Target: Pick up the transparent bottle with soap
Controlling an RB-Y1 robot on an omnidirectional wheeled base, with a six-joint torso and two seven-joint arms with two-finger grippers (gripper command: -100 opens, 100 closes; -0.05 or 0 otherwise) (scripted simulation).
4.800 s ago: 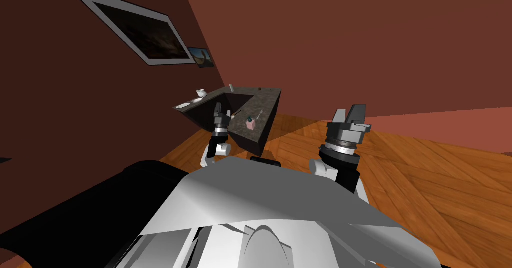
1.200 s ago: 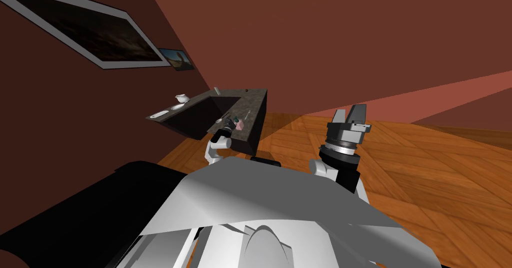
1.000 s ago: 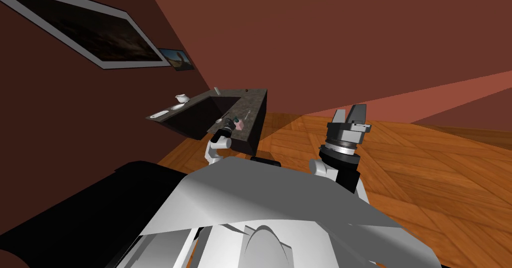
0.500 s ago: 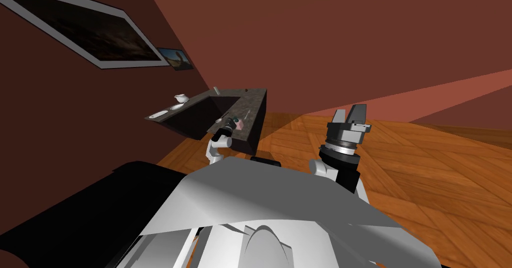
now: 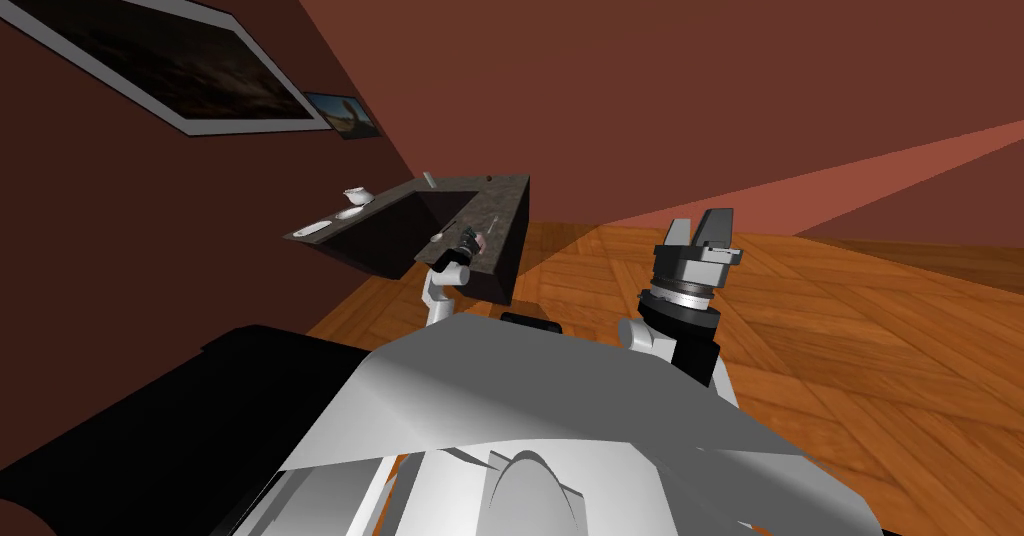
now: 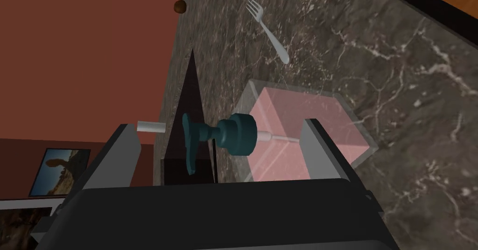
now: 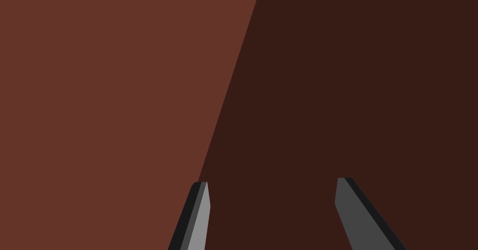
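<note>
The soap bottle [image 6: 298, 121] is a clear square block with pink soap and a dark teal pump [image 6: 193, 142]. It stands on the dark marbled counter [image 6: 411, 98] beside the sink. My left gripper [image 6: 218, 126] is open and straddles the pump and the bottle's top; one finger [image 6: 322, 149] overlaps the clear body, the other [image 6: 123, 156] stands apart beside the pump head. In the head view the left gripper [image 5: 466, 250] is down at the pink bottle [image 5: 483, 243]. My right gripper [image 5: 701, 227] is raised over the wooden floor, open [image 7: 273, 182].
A fork [image 6: 270, 30] lies on the counter beyond the bottle, and a small brown knob [image 6: 179, 6] sits at the wall. The dark sink basin [image 5: 400, 225] lies beside the bottle. A white bowl [image 5: 354, 196] and dishes [image 5: 312, 228] sit on the far counter side.
My view has swung a little, shifting the counter and wall frames. The left arm has stretched forward, carrying its gripper from above the sink down onto the bottle. The right arm has not moved.
</note>
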